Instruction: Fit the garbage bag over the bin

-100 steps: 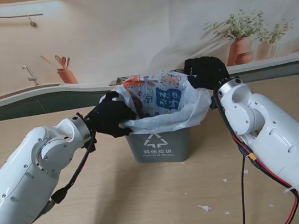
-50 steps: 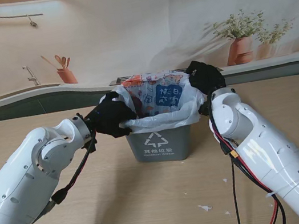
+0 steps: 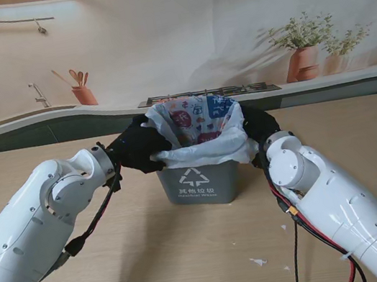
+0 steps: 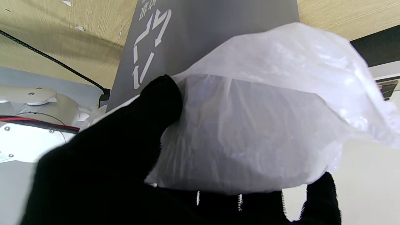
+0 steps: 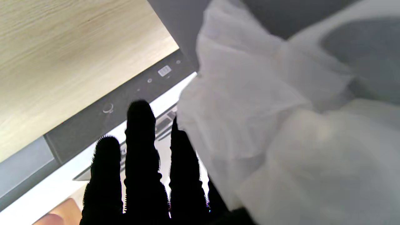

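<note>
While the small grey plastic bin with a white recycling symbol (image 3: 198, 182) stands upright on the light wooden table (image 3: 155, 242), at the centre of the stand view, its mouth is lined by the thin white translucent garbage bag with a coloured print (image 3: 202, 135). The bag's edge is seen folded outward over the front rim, and its far side rises above the bin opening.

The left hand in its black glove (image 3: 138, 146) is pressed against the left side of the bin rim. In the left wrist view (image 4: 125, 162), the thumb is laid on one face of a bulging fold of bag film and the remaining fingers (image 4: 322, 197) are placed on the other face, so the film is pinched between them. The grey bin wall (image 4: 193, 34) is seen directly beyond this fold.

The right hand, also black-gloved (image 3: 259, 127), is positioned at the right side of the rim, partly hidden behind its own white forearm. In the right wrist view (image 5: 150, 175), three fingers (image 5: 139, 137) are extended almost straight and close together beside the gathered film (image 5: 250, 103). Whether film is gripped there cannot be told.
</note>
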{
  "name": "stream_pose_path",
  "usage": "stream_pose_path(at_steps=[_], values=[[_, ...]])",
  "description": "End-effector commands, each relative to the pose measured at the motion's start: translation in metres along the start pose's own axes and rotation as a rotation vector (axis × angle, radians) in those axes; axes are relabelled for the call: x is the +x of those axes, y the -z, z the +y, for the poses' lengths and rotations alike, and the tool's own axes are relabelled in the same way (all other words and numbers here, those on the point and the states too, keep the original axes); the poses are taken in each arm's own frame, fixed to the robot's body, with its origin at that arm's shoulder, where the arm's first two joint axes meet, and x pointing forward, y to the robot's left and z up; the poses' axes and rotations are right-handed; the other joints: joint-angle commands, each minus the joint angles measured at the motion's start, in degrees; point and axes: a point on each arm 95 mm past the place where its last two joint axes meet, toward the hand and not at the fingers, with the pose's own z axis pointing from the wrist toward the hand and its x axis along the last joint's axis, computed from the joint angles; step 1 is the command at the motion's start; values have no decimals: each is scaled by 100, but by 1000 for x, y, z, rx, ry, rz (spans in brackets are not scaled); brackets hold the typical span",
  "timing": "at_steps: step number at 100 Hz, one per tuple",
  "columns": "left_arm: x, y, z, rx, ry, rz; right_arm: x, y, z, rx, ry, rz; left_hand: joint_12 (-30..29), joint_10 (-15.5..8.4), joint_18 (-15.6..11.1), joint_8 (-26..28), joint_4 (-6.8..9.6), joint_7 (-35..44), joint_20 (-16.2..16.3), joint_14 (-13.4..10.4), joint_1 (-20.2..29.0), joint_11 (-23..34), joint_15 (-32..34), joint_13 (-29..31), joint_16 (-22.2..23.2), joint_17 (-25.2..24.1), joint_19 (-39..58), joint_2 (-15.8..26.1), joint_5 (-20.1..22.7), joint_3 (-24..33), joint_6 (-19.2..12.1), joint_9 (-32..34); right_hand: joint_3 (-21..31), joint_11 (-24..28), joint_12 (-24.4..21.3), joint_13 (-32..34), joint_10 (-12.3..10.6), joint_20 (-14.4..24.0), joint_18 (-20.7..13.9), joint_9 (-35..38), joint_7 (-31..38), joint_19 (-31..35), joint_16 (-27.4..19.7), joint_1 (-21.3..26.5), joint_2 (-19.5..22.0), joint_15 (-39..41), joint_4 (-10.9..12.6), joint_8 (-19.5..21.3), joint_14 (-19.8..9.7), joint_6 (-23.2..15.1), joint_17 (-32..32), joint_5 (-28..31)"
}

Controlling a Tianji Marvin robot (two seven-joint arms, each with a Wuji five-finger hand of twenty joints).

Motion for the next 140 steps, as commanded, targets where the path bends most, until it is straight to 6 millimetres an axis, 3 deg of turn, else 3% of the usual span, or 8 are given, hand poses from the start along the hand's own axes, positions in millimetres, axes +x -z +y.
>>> stream_pose_path(at_steps=[1, 15, 19, 23, 47, 71, 106, 140], values=[[2, -1, 18, -54, 19, 0, -14, 5, -14, 53, -3, -21, 113, 122, -61, 85, 232, 275, 353, -82, 165, -22, 364, 383, 180, 496, 811, -4, 225, 303, -72, 64, -244, -287, -104, -741, -199, 222, -307, -738, -379, -577, -182, -826, -355, -417, 87, 351, -230, 31, -426, -570], [2, 0, 18, -58, 19, -2, -13, 4, -7, 14, -58, 32, 109, 101, -64, 93, 237, 283, 359, -77, 161, -37, 365, 392, 183, 497, 809, 0, 231, 314, -79, 65, -871, -797, -439, -1827, -351, 1107, -552, -1778, -728, -2081, -787, -2015, -248, -1601, 122, 101, -642, 10, -731, -1353], [2, 0, 18, -61, 19, -3, -12, 3, -3, -11, -78, 48, 115, 97, -67, 104, 244, 296, 360, -75, 156, -31, 373, 412, 186, 497, 809, -12, 241, 321, -84, 84, -1116, -1308, -630, -1990, -371, 1757, -606, -1762, -814, -2762, -952, -2129, -199, -1910, 133, -40, -751, 5, -694, -1472], [2, 0, 18, -64, 20, -3, -11, 3, 2, -30, -103, 61, 116, 147, -68, 109, 259, 299, 361, -71, 159, -38, 377, 413, 189, 497, 808, -9, 237, 341, -78, 64, -1347, -1854, -848, -2098, -377, 1925, -670, -1738, -918, -2889, -1054, -2261, -65, -2116, 154, -113, -839, -22, -780, -1639], [3, 0, 17, -63, 17, -1, -5, 5, 23, -70, -247, 132, 143, 108, -68, 145, 297, 320, 365, -75, 124, -34, 401, 427, 209, 498, 805, -32, 246, 405, -84, 97, -1968, -2796, -1168, -2270, -268, 1897, -769, -1713, -1479, -3192, -1296, -2514, 177, -2590, 230, -472, -932, -177, -892, -1735], [2, -1, 17, -70, 14, -5, 2, 14, 36, -87, -433, 180, 173, 90, -69, 198, 342, 342, 371, -99, 100, -53, 410, 414, 223, 499, 808, -11, 215, 466, -138, 72, -2231, -2692, -1094, -2128, -196, 1946, -686, -1712, -1319, -3161, -1357, -2553, 130, -2700, 300, -410, -773, -402, -898, -1730], [1, 0, 15, -50, -12, 7, -6, 8, 25, -38, -286, 126, 286, 6, -77, 398, 589, 474, 386, -173, -27, -77, 440, 400, 253, 498, 821, -130, 171, 740, -332, 69, -1313, -2664, -1093, -2099, -270, 1953, -625, -1716, -1372, -3160, -1310, -1886, -382, -2637, 203, -424, -845, -434, -818, -1749], [1, 6, 5, -22, -96, 22, -14, 6, 24, -51, -263, 95, 377, -189, -194, 571, 824, 577, 381, -352, -225, -83, 494, 312, 282, 520, 807, -249, 114, 952, -577, 21, -1212, -2704, -1103, -2140, -257, 1979, -684, -1704, -1413, -3152, -1302, -2018, -276, -2620, 152, -452, -846, -446, -868, -1720]])
